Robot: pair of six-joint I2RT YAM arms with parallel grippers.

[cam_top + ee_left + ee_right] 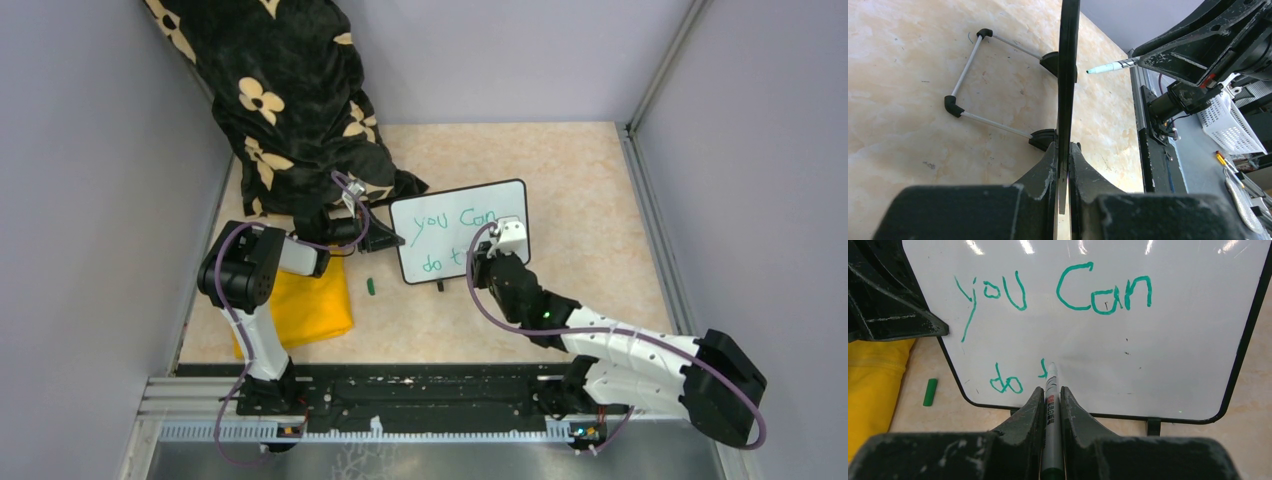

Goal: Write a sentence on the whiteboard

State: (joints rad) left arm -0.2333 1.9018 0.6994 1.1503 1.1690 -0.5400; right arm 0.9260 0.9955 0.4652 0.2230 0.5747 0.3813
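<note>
The whiteboard (455, 205) stands tilted on the table, black-framed; it also shows in the right wrist view (1173, 350). Green text on it reads "you Can" (1053, 290) above "do" and the start of a "t" (1015, 377). My left gripper (385, 238) is shut on the board's left edge, seen edge-on in the left wrist view (1068, 75) between the jaws (1064, 150). My right gripper (483, 260) is shut on a grey marker (1050, 405) whose tip is just off the board at the "t". The marker tip also shows in the left wrist view (1108, 67).
A green marker cap (370, 286) lies on the table left of the board. A yellow folded cloth (305, 305) lies under the left arm. A black flowered cloth (290, 100) hangs at the back left. Grey walls enclose the table.
</note>
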